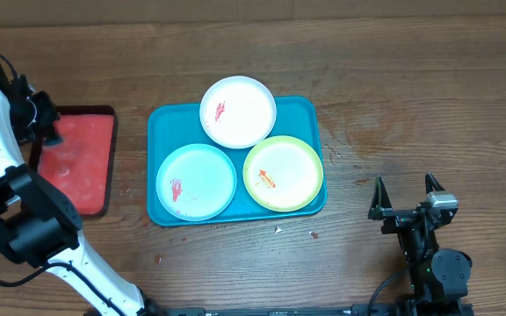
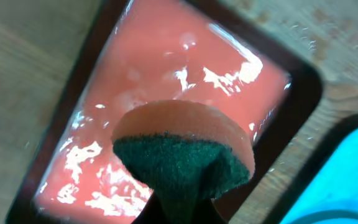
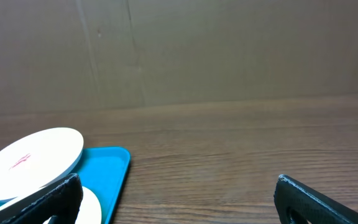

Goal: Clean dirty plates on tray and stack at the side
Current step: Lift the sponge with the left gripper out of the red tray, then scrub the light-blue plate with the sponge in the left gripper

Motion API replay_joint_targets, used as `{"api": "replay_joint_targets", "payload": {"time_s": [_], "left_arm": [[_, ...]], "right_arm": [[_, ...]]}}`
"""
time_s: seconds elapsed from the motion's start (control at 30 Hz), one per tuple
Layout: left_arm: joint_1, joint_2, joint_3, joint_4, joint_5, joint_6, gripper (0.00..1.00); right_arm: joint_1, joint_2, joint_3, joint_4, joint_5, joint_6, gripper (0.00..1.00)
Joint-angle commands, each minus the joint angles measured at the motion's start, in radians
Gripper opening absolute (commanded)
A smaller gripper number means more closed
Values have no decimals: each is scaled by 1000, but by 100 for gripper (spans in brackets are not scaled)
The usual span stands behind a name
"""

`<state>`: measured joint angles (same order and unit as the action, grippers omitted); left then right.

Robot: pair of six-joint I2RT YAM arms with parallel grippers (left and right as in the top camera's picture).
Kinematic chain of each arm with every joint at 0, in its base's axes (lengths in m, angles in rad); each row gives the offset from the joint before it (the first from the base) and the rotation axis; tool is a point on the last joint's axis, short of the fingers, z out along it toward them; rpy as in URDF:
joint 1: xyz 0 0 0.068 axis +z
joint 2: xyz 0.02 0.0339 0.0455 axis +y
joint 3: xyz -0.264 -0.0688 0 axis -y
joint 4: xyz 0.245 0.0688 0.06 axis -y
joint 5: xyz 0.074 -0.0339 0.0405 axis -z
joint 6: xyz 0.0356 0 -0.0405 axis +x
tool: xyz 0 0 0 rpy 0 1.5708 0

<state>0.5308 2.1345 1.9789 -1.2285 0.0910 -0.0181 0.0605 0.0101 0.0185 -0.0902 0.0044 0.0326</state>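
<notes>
While left pincer point(image 2: 180, 204) pinches sponge point(image 2: 185, 146), seemingly above red tray point(image 2: 166, 62)

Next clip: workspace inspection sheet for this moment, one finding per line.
Surface: wooden table, small crumbs near the tray.
Job's things: large teal plastic tray holding white plate, pale blue plate, yellow-green rimmed plate, each smeared red or orange; none stacked.
Also in use: smaller red tray with dark rim, left of teal tray.
End effectors: left end effector shut on orange sponge with green scouring face over red tray; right end effector open, empty.
Cables: black cable by right arm's base.
Surroundings: plain brown board behind table.
</notes>
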Motion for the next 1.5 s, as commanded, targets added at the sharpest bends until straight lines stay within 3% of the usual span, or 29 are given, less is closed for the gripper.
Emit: {"api": "replay_joint_targets", "payload": {"time_s": [0.0, 0.1, 0.17, 0.33, 0.43, 0.57, 0.73, 0.9, 1.03, 1.13, 1.3, 1.4, 1.47], "left_arm": [[5, -10, -130, 109, 63, 57, 4], [5, -9, -268, 194, 63, 79, 4], [5, -11, -252, 180, 74, 69, 4], [7, -50, 68, -30, 220, 67, 4], [3, -59, 137, -55, 189, 86, 4], [3, -34, 50, -42, 72, 86, 4], [0, -14, -150, 28, 63, 84, 4], [8, -20, 43, -76, 76, 10, 4], [-8, -21, 206, -152, 114, 50, 4], [-21, -14, 145, -143, 87, 97, 4], [-26, -13, -162, -35, 10, 90, 4], [-18, -21, -121, -48, 15, 18, 4], [-13, -29, 0, -111, 30, -16, 4]], "right_arm": [[0, -7, -10, 6, 5, -3, 100], [0, -7, -10, 6, 5, -3, 100], [0, -7, -10, 6, 5, -3, 100], [0, -7, -10, 6, 5, -3, 100], [0, -7, -10, 6, 5, -3, 100], [0, -7, -10, 6, 5, -3, 100], [0, -7, -10, 6, 5, -3, 100], [0, -7, -10, 6, 5, -3, 100], [0, -7, -10, 6, 5, -3, 100], [0, -7, -10, 6, 5, -3, 100], [0, -7, -10, 6, 5, -3, 100], [0, -7, -10, 6, 5, -3, 100], [0, -7, -10, 6, 5, -3, 100]]}}
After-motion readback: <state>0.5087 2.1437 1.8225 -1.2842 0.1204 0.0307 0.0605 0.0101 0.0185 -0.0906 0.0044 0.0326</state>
